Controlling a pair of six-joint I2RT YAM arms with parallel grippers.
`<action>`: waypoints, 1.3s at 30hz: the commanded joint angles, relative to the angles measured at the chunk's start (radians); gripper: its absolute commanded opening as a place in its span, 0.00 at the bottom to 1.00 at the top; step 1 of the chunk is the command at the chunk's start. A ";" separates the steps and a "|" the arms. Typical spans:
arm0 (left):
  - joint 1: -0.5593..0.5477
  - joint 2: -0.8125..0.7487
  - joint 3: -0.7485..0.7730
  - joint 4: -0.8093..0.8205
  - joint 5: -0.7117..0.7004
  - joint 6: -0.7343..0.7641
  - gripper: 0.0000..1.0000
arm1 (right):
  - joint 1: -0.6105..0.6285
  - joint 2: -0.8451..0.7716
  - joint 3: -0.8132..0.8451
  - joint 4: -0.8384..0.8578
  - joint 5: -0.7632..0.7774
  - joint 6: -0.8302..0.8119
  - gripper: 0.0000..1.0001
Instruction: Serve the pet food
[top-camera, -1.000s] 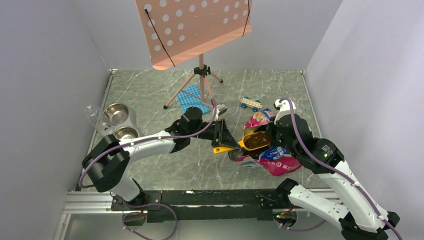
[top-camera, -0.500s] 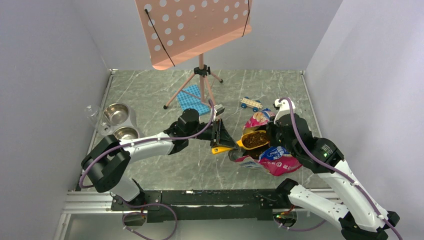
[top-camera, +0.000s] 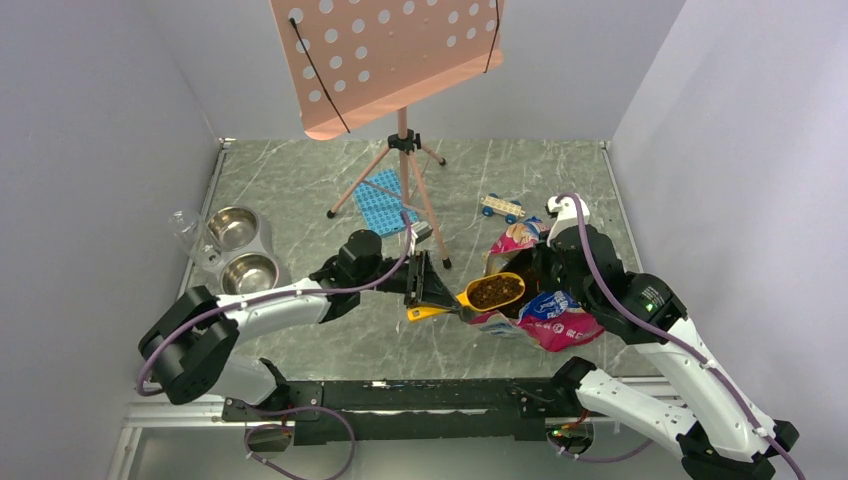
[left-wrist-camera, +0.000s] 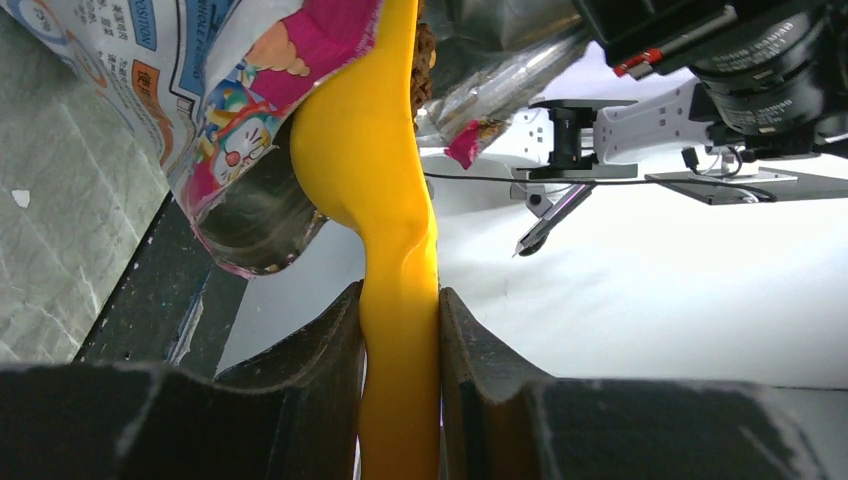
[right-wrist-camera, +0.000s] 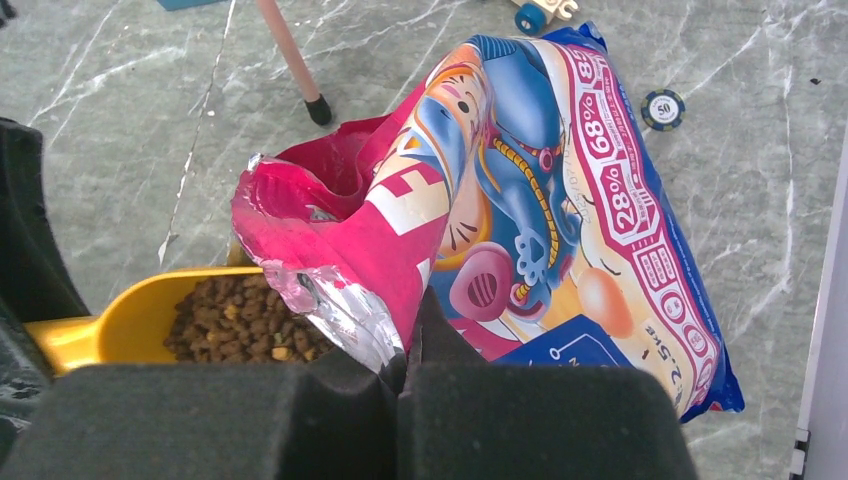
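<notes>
My left gripper (top-camera: 438, 298) is shut on the handle of a yellow scoop (top-camera: 478, 296); in the left wrist view the handle (left-wrist-camera: 398, 300) is squeezed between both fingers (left-wrist-camera: 320, 345). The scoop's bowl is full of pet food (top-camera: 492, 290), brown kibble (right-wrist-camera: 235, 320), and hangs level just outside the mouth of the pink-and-blue bag (top-camera: 555, 320). My right gripper (right-wrist-camera: 410, 350) is shut on the bag's (right-wrist-camera: 560, 200) torn foil edge and holds the mouth up. The scoop (right-wrist-camera: 120, 320) sits left of that edge.
A double steel bowl (top-camera: 250, 270) stands at the table's left edge, with a clear cup (top-camera: 185, 228) beside it. The pink music stand's tripod (top-camera: 405, 170) stands behind the scoop, over a blue pad (top-camera: 385, 200). A toy car (top-camera: 501, 207) and a poker chip (right-wrist-camera: 663, 108) lie beyond the bag.
The left gripper has drawn the loaded scoop leftward, out of the bag's mouth and a little nearer the bases. The right gripper and the bag have stayed put.
</notes>
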 joint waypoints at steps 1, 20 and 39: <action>0.022 -0.074 -0.011 0.058 0.004 0.037 0.00 | 0.002 -0.024 0.059 0.138 0.042 -0.003 0.00; 0.164 -0.464 -0.133 -0.137 -0.077 0.008 0.00 | 0.003 0.005 0.096 0.045 0.280 0.130 0.00; 0.914 -0.743 -0.268 -0.386 -0.025 0.089 0.00 | 0.003 -0.016 0.084 0.069 0.216 0.083 0.00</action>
